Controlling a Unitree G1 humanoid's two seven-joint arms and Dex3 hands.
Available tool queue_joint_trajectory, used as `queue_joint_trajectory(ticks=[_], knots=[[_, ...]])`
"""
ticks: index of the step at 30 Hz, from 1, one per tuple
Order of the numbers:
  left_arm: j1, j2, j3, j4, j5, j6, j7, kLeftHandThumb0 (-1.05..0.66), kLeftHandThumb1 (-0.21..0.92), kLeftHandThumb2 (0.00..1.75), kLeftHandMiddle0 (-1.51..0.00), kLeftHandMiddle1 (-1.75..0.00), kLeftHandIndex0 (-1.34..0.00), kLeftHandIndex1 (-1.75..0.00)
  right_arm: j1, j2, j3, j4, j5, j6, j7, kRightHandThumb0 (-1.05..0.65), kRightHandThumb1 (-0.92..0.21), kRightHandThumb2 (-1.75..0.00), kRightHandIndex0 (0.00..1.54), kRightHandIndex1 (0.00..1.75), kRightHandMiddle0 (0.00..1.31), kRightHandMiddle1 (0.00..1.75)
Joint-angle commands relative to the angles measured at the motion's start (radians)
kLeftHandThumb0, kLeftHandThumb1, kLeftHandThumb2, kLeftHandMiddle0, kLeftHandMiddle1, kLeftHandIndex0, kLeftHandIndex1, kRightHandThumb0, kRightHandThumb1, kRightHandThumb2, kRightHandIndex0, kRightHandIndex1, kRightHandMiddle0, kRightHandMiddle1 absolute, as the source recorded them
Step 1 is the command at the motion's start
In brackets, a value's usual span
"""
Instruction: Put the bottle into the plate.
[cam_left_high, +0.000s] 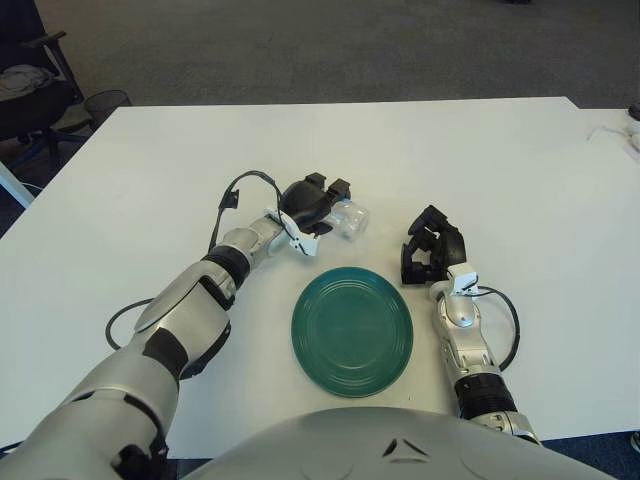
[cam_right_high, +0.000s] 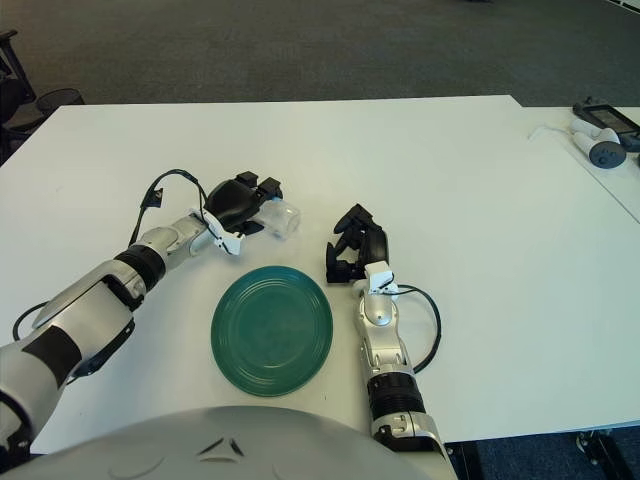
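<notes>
A clear plastic bottle (cam_left_high: 349, 218) lies on its side on the white table (cam_left_high: 480, 160), just beyond the green plate (cam_left_high: 352, 331). My left hand (cam_left_high: 312, 204) is over the bottle's left part, fingers curled around it. The bottle's right end sticks out past the fingers. The bottle also shows in the right eye view (cam_right_high: 282, 219). The plate lies empty near the table's front edge. My right hand (cam_left_high: 431, 250) shows to the right of the plate, fingers curled, holding nothing.
A cable (cam_left_high: 232, 195) loops from my left wrist over the table. A black chair (cam_left_high: 30, 85) stands off the table's far left corner. Small devices (cam_right_high: 600, 135) lie on a second table at the far right.
</notes>
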Motion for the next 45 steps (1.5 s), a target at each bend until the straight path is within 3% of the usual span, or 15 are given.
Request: queue_joint_trajectory(ticks=[1,14,30,38,45], knots=[[0.08,0.027,-0.061,0.062,0.067,0.016,0.008,-0.01,0.05,1.61,-0.81,-1.69,-0.61,-1.74,0.059,0.008,0.003,0.043,0.008,0.05,0.006,0.0,0.05,-1.73,0.87,1.73,0.68,1.75],[0.079,0.046,-0.099,0.061,0.071,0.005,0.065,0.0,0.06,1.59,-0.83,-1.68,-0.57,-1.75,0.059,0.002,0.004,0.044,0.008,0.045,0.017,0.0,0.03,-1.7,0.87,1.7,0.65,1.75],[0.075,0.062,-0.08,0.056,0.047,-0.005,0.098,0.0,0.08,1.58,-0.81,-1.69,-0.56,-1.75,0.053,0.003,-0.004,0.052,0.015,0.044,0.021,0.0,0.04,-1.72,0.85,1.74,0.67,1.75],[0.051,0.094,0.013,0.037,-0.046,-0.079,0.048,0.0,0.07,1.59,-0.81,-1.7,-0.56,-1.75,0.052,0.005,-0.006,0.052,0.017,0.047,0.022,0.0,0.06,-1.74,0.87,1.75,0.69,1.75],[0.058,0.136,0.207,-0.099,-0.29,-0.277,-0.104,0.0,0.07,1.6,-0.81,-1.71,-0.57,-1.75,0.054,0.002,-0.002,0.049,0.032,0.036,0.054,0.0,0.05,-1.71,0.88,1.7,0.67,1.75]])
